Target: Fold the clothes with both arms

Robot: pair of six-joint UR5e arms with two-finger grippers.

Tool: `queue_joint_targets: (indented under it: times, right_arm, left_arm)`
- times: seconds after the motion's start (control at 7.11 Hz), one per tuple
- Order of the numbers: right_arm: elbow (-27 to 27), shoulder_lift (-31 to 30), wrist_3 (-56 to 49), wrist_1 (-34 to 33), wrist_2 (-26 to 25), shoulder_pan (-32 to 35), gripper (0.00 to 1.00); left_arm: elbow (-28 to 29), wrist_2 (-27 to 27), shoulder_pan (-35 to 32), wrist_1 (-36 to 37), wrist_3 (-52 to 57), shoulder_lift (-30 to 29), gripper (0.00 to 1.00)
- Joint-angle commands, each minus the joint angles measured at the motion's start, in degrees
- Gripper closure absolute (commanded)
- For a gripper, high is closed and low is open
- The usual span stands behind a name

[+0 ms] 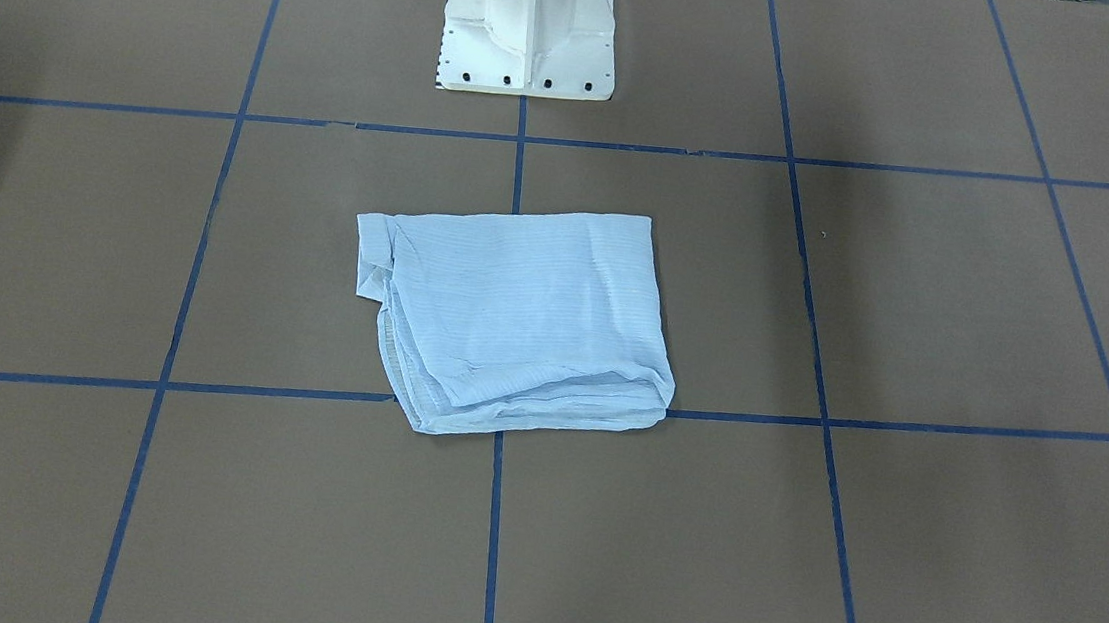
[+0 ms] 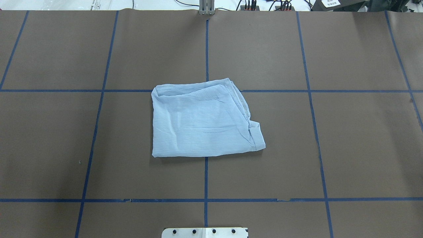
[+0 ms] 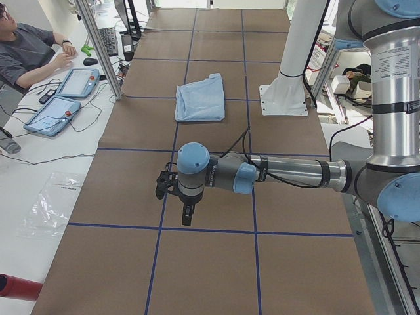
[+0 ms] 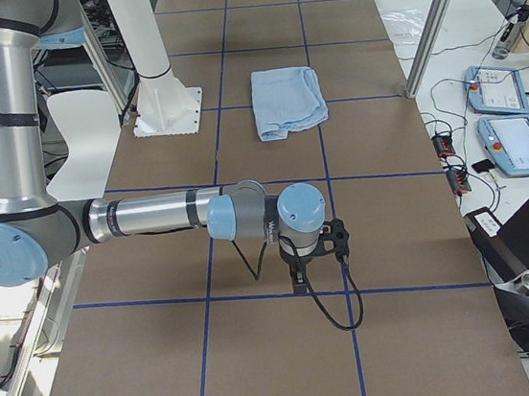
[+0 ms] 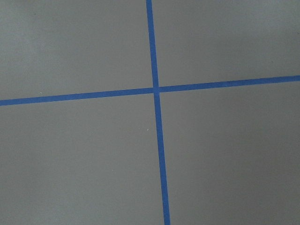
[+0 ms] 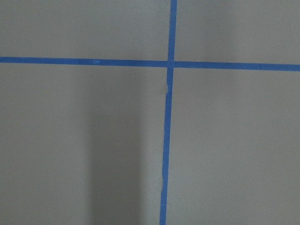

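Light-blue shirt (image 2: 203, 119) folded into a rough rectangle, flat at the middle of the brown surface (image 2: 357, 148). Long axis across the surface, robot's left to right. Lies across the centre line of the blue tape (image 2: 206, 185), far edge reaching the cross line. Smooth straight edge on robot's left. Stacked layer edges showing along robot's-right side and the far edge, right side slanting outward toward the near corner, small folded tab sticking out there. Crinkled, faint stripes running along the long axis. White pedestal (image 1: 529, 28) just behind on the robot side, apart from the cloth.

Left arm (image 3: 289, 174) stretched low and level over the surface, well apart from the shirt. Left gripper (image 3: 188, 215) pointing down near a tape crossing, holding nothing visible; cannot tell how far open from this side view. Right arm (image 4: 151, 215) same pose at the other end. Right gripper (image 4: 299, 279) pointing down near a tape line, nothing visible in it, opening not judgeable. Wrist views: only bare surface and tape crossings.
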Motion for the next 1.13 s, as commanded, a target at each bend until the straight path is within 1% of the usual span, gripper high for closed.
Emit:
queue_joint_targets:
  times: [0.0,0.42,0.98]
  right_arm:
    - [-0.07,0.0,-0.09,0.0,-0.09,0.0,0.0]
    - [-0.16,-0.26,-0.09,0.0,-2.1,0.0,0.0]
    - [-0.07,0.0,0.0,0.09,-2.28,0.17,0.0]
  left_arm:
    - [0.07,0.0,0.01,-0.02,0.0,-0.01,0.01]
    - [-0.19,0.08,0.01,-0.02,0.0,-0.1,0.01]
    - [0.16,0.17,0.01,-0.02,0.0,-0.36,0.01]
